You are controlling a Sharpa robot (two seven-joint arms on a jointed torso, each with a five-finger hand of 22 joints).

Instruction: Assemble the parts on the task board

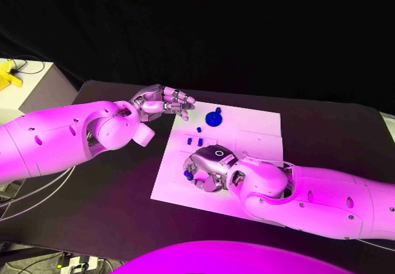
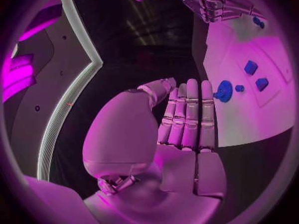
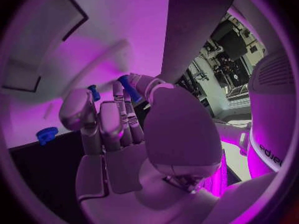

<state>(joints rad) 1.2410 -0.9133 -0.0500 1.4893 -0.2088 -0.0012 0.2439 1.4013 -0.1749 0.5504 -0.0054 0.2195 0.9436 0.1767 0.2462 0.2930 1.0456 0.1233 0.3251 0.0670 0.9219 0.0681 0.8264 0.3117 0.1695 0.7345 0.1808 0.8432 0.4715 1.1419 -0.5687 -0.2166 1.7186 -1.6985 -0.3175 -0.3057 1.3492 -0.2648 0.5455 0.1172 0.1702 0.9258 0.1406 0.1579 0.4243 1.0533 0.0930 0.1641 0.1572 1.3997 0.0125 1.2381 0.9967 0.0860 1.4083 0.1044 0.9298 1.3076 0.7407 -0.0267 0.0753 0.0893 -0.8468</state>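
Observation:
The white task board [image 1: 255, 134] lies mid-table. A blue gear [image 1: 214, 118] stands near its far left edge, with small blue parts [image 1: 196, 139] just in front of it. My left hand [image 1: 165, 103] hovers at the board's far left corner, fingers straight and side by side, palm empty [image 2: 187, 119]; the gear [image 2: 223, 91] lies just beyond its fingertips. My right hand [image 1: 210, 168] is low over the board's near left part. It pinches a small blue peg [image 3: 129, 88] between thumb and a finger. Another blue part [image 3: 93, 92] shows behind its fingers.
Black table [image 1: 107, 188] surrounds the board. Two blue square parts [image 2: 255, 75] sit in the board in front of the gear. A pale cabinet with a yellow object [image 1: 8, 74] stands off the table's far left corner. My right forearm [image 1: 313, 197] covers the board's near right corner.

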